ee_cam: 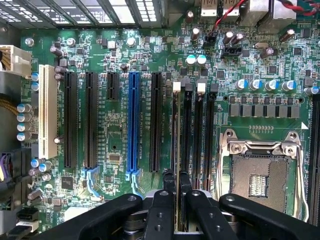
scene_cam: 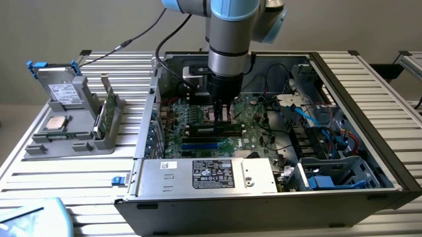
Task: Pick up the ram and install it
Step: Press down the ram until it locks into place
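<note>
My gripper [scene_cam: 221, 114] hangs low over the green motherboard [scene_cam: 254, 118] inside the open computer case. In the wrist view the gripper [ee_cam: 177, 181] is shut on the ram [ee_cam: 178, 130], which I see edge-on as a thin strip between the two black fingers [ee_cam: 163, 200]. The ram stands upright and runs along the row of black memory slots [ee_cam: 195, 135]. It lines up with the slot that carries a white latch [ee_cam: 176, 86]. Whether the ram touches that slot I cannot tell.
An empty processor socket [ee_cam: 260, 175] lies beside the memory slots, and a blue expansion slot [ee_cam: 133, 125] on their other side. The power supply box [scene_cam: 211, 175] and cables [scene_cam: 316, 123] crowd the case. A grey holder [scene_cam: 79, 143] on the exterior view's left carries a drive [scene_cam: 63, 91], a silver processor [scene_cam: 56, 123] and a bracketed green card [scene_cam: 106, 111].
</note>
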### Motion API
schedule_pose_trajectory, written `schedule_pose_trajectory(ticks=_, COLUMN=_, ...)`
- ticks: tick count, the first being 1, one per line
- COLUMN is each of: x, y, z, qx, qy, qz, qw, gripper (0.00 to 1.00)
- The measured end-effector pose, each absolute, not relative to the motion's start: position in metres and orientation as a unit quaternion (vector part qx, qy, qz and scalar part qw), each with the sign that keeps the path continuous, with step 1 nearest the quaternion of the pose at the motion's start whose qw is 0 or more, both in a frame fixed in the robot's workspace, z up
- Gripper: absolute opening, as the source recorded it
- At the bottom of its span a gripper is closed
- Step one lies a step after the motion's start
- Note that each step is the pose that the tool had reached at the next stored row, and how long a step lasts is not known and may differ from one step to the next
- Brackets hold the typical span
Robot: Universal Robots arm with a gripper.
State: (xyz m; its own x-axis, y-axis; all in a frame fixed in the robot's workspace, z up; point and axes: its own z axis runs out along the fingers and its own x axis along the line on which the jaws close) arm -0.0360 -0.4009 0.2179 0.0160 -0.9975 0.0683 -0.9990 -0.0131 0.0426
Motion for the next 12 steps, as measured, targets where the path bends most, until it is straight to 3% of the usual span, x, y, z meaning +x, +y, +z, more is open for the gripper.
schedule_pose_trajectory(ticks=12, x=-0.0359, y=-0.4019, z=0.2179, qx=0.71, qy=-0.703, qz=0.007, qw=0.041, gripper=0.15)
